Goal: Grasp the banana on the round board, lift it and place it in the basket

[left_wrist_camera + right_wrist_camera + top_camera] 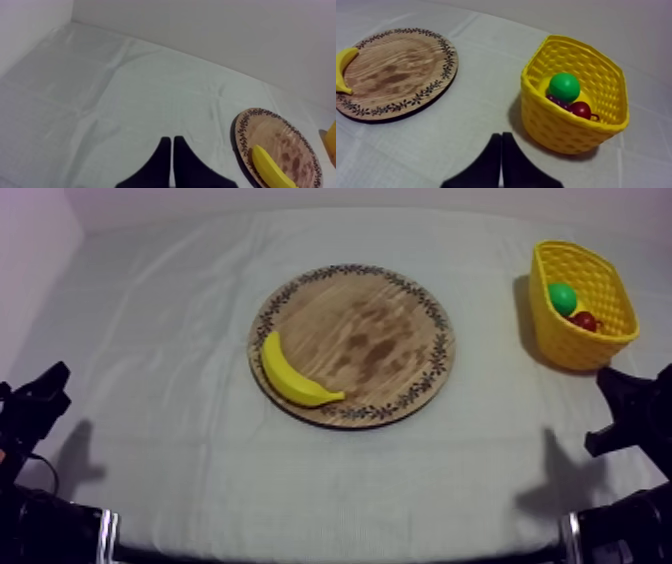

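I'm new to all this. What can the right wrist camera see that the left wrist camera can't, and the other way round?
The right wrist view gives the inside of the yellow basket: a round green fruit, a small red fruit and a bit of purple beside them. The left wrist view gives instead a wide stretch of cloth running to the wall. Both share the wooden board with the banana on it near the rim; the left gripper and right gripper are each shut on nothing.

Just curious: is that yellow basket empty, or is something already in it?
Not empty: the yellow basket holds a round green fruit and a small red fruit.
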